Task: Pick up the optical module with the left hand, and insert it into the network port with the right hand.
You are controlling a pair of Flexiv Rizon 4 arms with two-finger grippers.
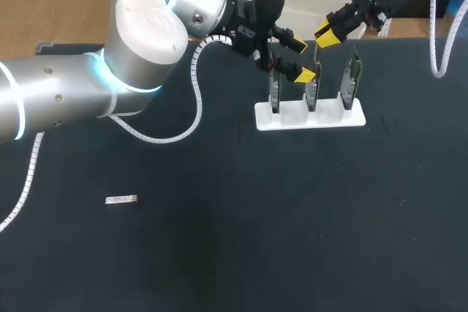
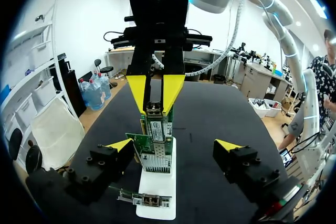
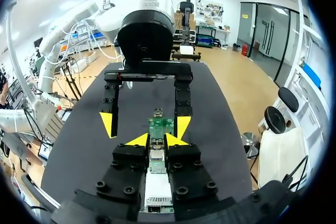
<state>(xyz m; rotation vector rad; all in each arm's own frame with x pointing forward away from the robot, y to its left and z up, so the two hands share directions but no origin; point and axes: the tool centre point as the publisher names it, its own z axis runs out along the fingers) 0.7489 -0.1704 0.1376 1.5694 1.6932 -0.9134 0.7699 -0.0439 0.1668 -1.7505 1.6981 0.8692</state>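
1. Low at the left of the head view, the optical module (image 1: pixel 121 199) lies flat on the dark table (image 1: pixel 292 239). It is well apart from both grippers, with table surface around it on every side.
2. Right of centre, a white holder (image 1: pixel 311 118) carries three network cards (image 1: pixel 312 89) upright in a row. Their ports are too small to make out from above.
3. Over the holder's left half hangs the left gripper (image 1: pixel 300 58), its fingers spread wide. In the left wrist view its yellow tips stand on either side of the row of cards, touching none.
4. The left arm (image 1: pixel 131 34) fills the upper left and hides the table under it. Its ribbed cable (image 1: pixel 197 100) loops down near the holder's left end.
5. Farthest off, at the top edge, the right gripper (image 1: pixel 329 34) is partly cut off by the frame. Both wrist views show its fingers pinched on a small silver piece (image 2: pixel 153 109) at the top of a card. I cannot tell whether that piece is a module or the card's own cage, nor which card it is.
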